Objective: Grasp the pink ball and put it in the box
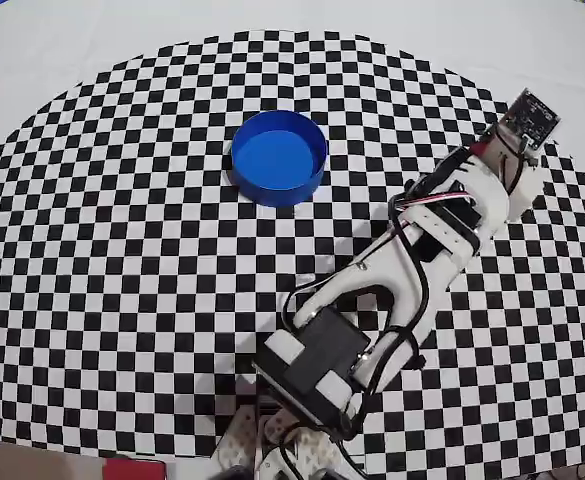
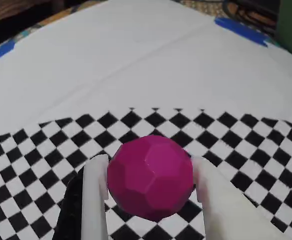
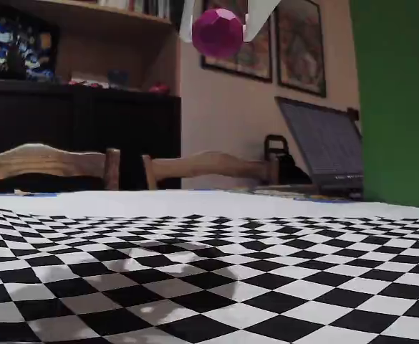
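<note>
Clamping the ball (image 2: 149, 177) between its two white fingers (image 2: 95, 200), the claw (image 2: 148, 185) is holding it well above the checkered bench (image 2: 36, 165), as the fixed view shows with the ball (image 3: 217, 32) high in the air. Farther off in the overhead view, the box (image 1: 279, 157) is sitting empty toward the bench's far edge, well apart from the arm (image 1: 412, 260).
</note>
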### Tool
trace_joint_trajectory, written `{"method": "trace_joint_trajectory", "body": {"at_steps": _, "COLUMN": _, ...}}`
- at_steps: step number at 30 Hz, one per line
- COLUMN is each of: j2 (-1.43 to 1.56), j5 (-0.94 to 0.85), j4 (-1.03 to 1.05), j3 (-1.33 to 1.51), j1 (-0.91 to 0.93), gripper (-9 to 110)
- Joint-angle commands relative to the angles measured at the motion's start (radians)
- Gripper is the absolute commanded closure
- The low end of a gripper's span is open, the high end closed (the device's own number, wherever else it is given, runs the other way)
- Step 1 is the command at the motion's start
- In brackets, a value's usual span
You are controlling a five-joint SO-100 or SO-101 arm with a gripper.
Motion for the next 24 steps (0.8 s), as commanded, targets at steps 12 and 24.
{"method": "trace_joint_trajectory", "body": {"at_steps": 12, "j2": 0.058, "j5": -0.005, "j4": -0.012, "j3": -0.006, "j1": -0.149, "gripper": 101}}
{"method": "trace_joint_trajectory", "body": {"at_steps": 24, "j2": 0.057, "j5": 0.003, "j4": -0.012, "j3": -0.005, "j1": -0.291, "gripper": 101}}
